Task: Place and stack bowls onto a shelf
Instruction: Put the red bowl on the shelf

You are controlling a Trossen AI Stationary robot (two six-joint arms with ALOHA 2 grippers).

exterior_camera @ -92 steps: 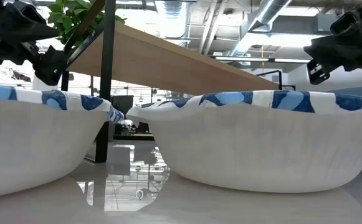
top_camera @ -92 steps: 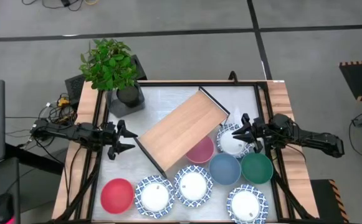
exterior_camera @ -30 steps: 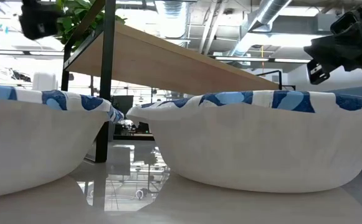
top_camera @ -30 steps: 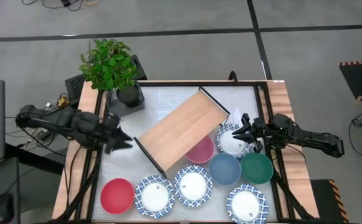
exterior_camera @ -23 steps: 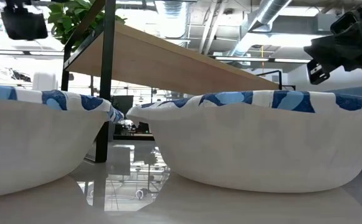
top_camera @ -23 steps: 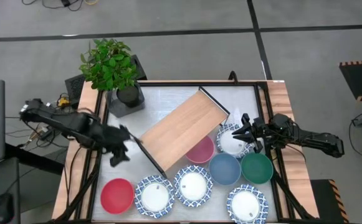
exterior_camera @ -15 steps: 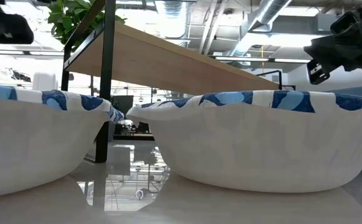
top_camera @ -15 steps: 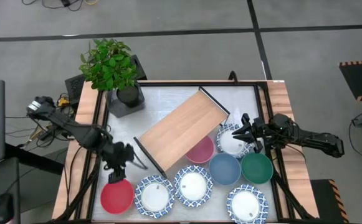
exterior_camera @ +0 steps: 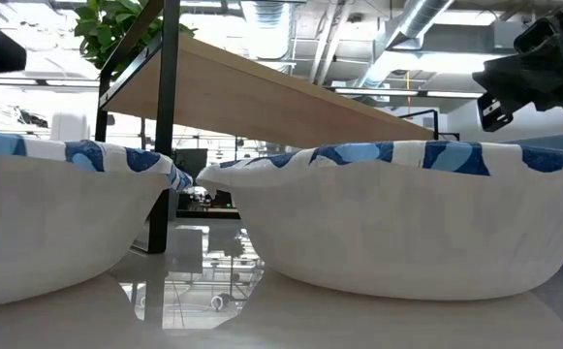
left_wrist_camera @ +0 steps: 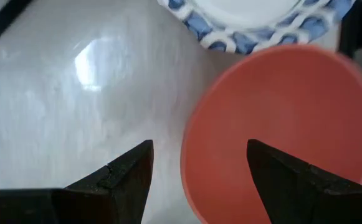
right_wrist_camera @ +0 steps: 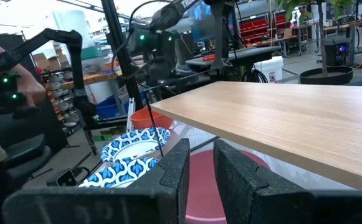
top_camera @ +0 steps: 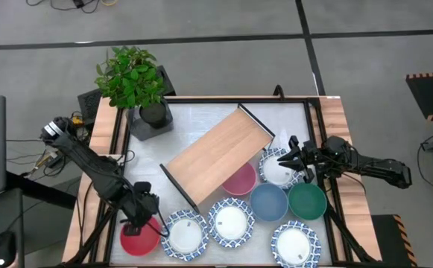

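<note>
Light-wood shelf [top_camera: 218, 155] lies diagonal at table centre, bowls clustered from 4 to 7 o'clock. Left gripper [left_wrist_camera: 193, 171] over red bowl [left_wrist_camera: 283, 127] at 7 o'clock, fingers spread wide, empty. Right gripper [top_camera: 294, 158] at 3 o'clock, narrowly parted, empty.

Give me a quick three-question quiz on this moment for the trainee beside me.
1. True or false: the left gripper is over the plain red round bowl, fingers open.
2. Which bowl lies partly under the light-wood shelf board? A) green B) pink C) blue
3. Fill in: the right gripper hangs above a white bowl with a ____-patterned rim.

Key: 1 true; 2 B, the pink round bowl; 3 blue.
</note>
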